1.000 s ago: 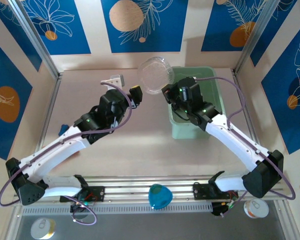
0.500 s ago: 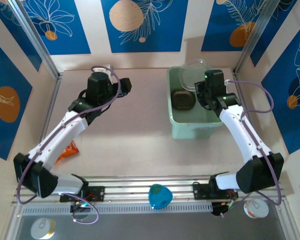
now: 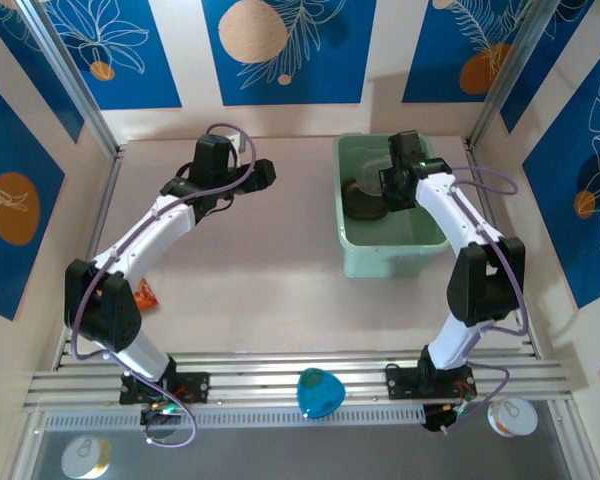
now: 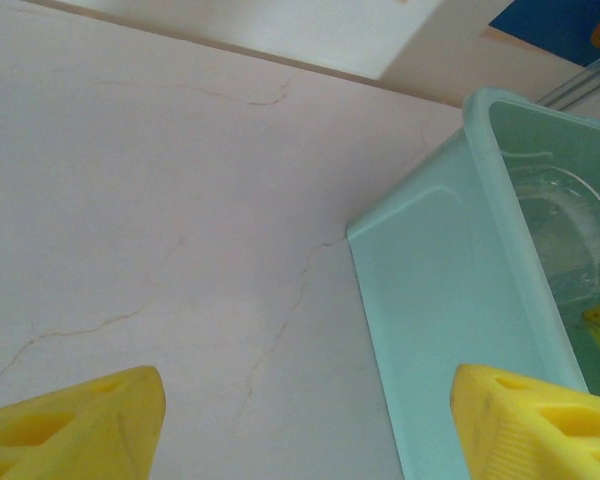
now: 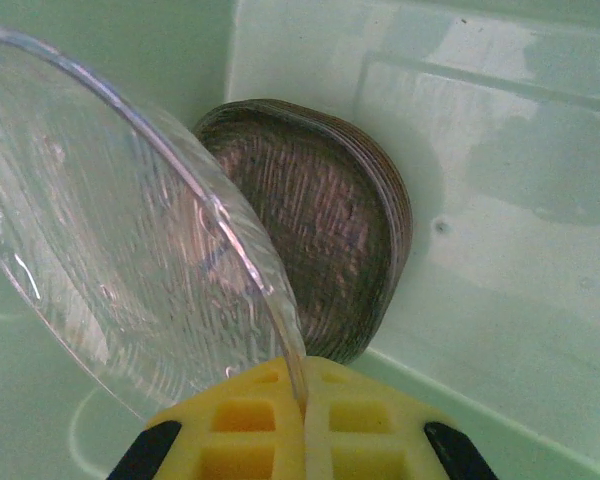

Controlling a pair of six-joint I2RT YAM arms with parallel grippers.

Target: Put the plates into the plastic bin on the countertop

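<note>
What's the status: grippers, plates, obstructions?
Left gripper open, empty, near pale mint-green plastic bin. Right gripper shut on clear plastic plate inside bin, by brownish translucent plate. No obstruction seen.

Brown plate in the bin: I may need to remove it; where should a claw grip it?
The brown plate seems to lie flat near the left wall of the bin, so probably pinch its rim on the side facing the open middle, coming down.

Looks to me like a robot lab's test cell: a pale marbled worktop [image 3: 270,270] fenced by aluminium rails [image 3: 280,372] and printed blue leaf-pattern panels [image 3: 310,70] for walls, with a left arm [image 3: 145,238] and a right arm [image 3: 458,222], cables trailing, bolted to the front rail.
</note>
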